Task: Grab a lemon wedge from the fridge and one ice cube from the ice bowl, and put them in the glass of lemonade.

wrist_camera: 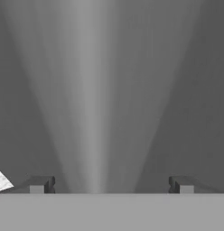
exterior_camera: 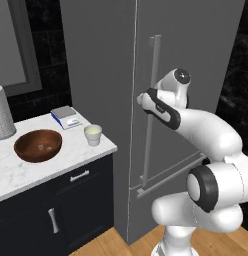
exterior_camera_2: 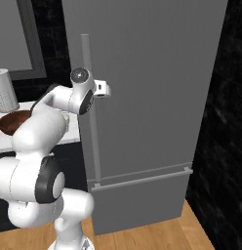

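Note:
The tall grey fridge (exterior_camera: 196,60) (exterior_camera_2: 152,97) stands shut, so the lemon wedge is hidden. My gripper (exterior_camera: 141,99) (exterior_camera_2: 106,90) is up against the long vertical bar handle (exterior_camera: 151,125) (exterior_camera_2: 92,132), at its upper part. In the hand view the gripper (wrist_camera: 111,186) is open, and the handle (wrist_camera: 93,90) runs as a pale band between its widely spread fingertips (wrist_camera: 40,185). The reddish-brown ice bowl (exterior_camera: 38,145) (exterior_camera_2: 13,122) sits on the marble counter (exterior_camera: 26,172) with a pale piece inside. The glass of lemonade (exterior_camera: 93,134) stands near the counter's right corner.
A white and blue kitchen scale (exterior_camera: 66,117) lies behind the glass. A tall white paper-towel roll (exterior_camera: 2,112) (exterior_camera_2: 6,90) stands at the counter's far left. Dark cabinets (exterior_camera: 56,215) sit below the counter, next to the fridge. Wooden floor runs in front.

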You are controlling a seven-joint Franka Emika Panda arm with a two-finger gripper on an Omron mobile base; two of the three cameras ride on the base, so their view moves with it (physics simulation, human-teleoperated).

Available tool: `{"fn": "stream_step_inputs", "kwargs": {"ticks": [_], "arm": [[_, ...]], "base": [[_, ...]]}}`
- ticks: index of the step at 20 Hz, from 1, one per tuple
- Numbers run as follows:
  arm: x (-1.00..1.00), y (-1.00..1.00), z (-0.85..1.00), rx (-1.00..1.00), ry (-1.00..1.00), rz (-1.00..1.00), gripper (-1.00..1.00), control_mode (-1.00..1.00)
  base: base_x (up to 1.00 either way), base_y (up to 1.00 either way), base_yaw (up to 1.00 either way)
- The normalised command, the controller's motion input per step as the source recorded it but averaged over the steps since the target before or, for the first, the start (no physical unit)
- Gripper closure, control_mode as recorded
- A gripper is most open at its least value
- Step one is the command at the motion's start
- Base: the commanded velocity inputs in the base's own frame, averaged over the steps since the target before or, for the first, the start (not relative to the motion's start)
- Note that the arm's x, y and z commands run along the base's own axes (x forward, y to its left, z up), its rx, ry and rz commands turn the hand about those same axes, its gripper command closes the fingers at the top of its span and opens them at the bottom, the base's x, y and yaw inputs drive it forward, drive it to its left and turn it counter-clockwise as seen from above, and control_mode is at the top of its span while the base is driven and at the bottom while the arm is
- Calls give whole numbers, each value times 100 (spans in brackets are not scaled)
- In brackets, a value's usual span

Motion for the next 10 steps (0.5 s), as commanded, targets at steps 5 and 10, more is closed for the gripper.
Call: {"fn": "stream_step_inputs", "kwargs": {"ticks": [5,10], "arm": [[59,0,-33,1,0,2,-100,-100],[32,0,-29,2,1,1,-100,-100]], "base": [[0,0,0],[0,0,0]]}}
